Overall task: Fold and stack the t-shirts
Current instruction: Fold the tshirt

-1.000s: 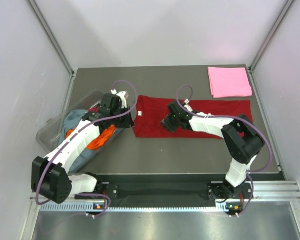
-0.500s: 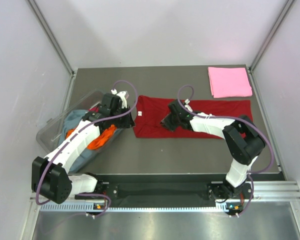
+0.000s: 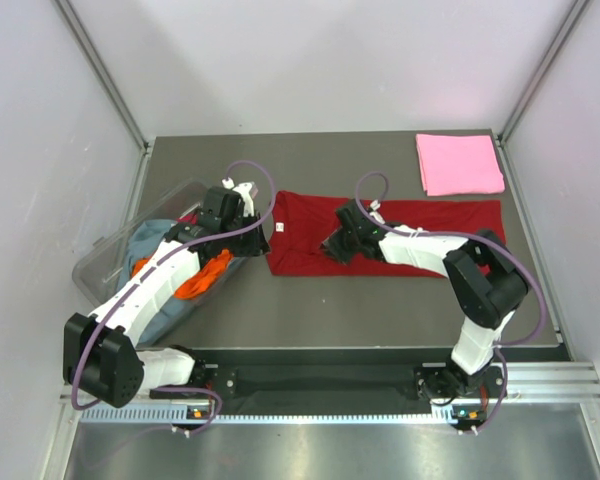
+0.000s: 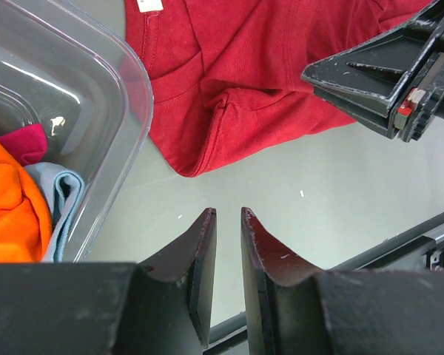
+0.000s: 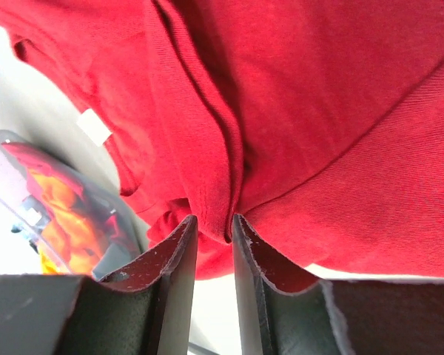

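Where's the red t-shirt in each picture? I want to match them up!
Top camera: the red t-shirt lies spread across the middle of the table.
Left wrist: it is at the top of the picture, from the middle to the right.
Right wrist: it fills nearly everything, with a fold between the right pincer's open tips.
Shared landmark: its white neck label.

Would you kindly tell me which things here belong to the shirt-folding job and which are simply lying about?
Belongs to the job:
dark red cloth t-shirt with white neck label
folded light pink cloth t-shirt
crumpled orange shirt
grey-blue shirt
magenta shirt

Just lying about:
clear plastic tub beside the red one
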